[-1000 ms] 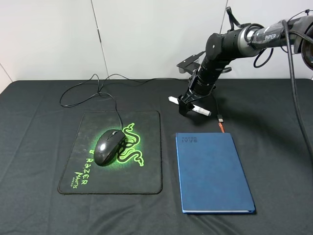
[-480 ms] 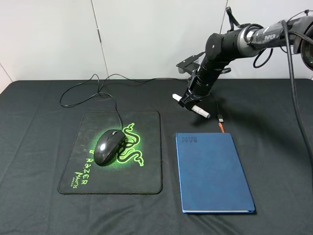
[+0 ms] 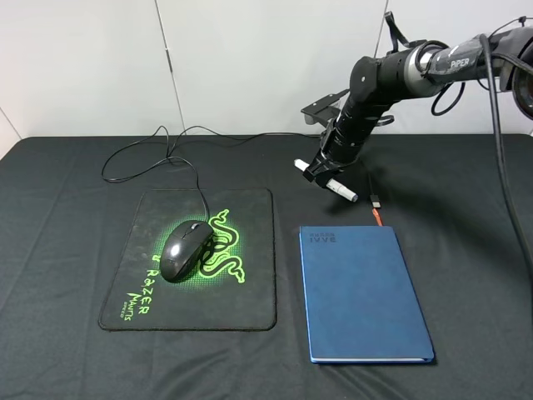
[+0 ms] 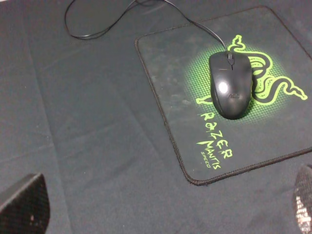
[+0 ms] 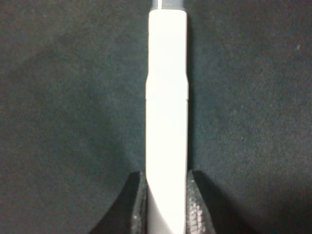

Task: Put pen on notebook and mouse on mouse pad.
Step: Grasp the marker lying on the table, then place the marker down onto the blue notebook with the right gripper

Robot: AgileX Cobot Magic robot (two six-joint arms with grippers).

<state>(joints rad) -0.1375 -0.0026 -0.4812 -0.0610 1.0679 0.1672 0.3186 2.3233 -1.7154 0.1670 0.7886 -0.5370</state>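
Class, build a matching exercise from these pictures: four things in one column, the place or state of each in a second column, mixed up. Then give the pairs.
Things
1. pen
2. mouse
3. notebook
4. mouse pad

Place or state
A. closed, nothing on top
B. lying under the mouse
C. sitting on the mouse pad
D. clamped in the right gripper

Pairs: 1-D, 2-C, 3-A, 4-B

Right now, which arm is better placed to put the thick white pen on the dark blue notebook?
Right: its gripper is shut on the pen behind the notebook; the left gripper hangs open by the black mouse pad.
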